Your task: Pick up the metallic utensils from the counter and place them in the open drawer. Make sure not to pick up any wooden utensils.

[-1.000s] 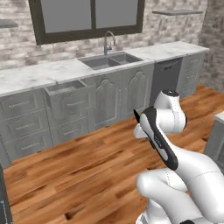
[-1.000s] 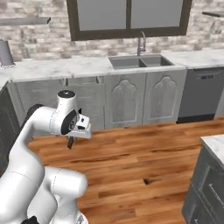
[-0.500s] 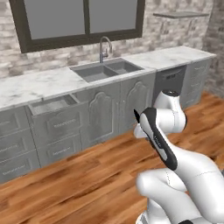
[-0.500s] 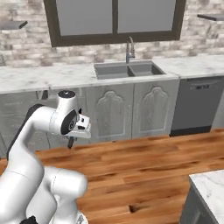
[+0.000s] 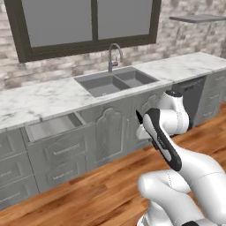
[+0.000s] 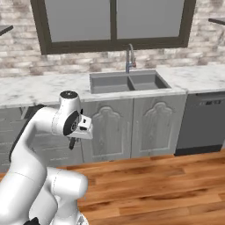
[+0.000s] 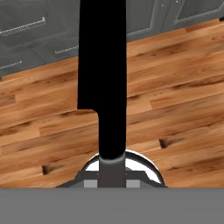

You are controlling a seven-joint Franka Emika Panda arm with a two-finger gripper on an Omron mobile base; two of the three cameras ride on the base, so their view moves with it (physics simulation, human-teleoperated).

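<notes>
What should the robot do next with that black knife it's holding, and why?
Probably carry it left toward the open drawer and raise it over the rim. The hand is shut on the black knife, which hangs over the wood floor, off to the drawer's right.

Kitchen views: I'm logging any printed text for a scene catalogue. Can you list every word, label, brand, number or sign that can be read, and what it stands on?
None: no view carries readable text.
The dishwasher front is plain, with no legible brand or markings.
The black knife, the open drawer and the cabinet doors bear no lettering.
The window and brick wall carry no signs.
</notes>
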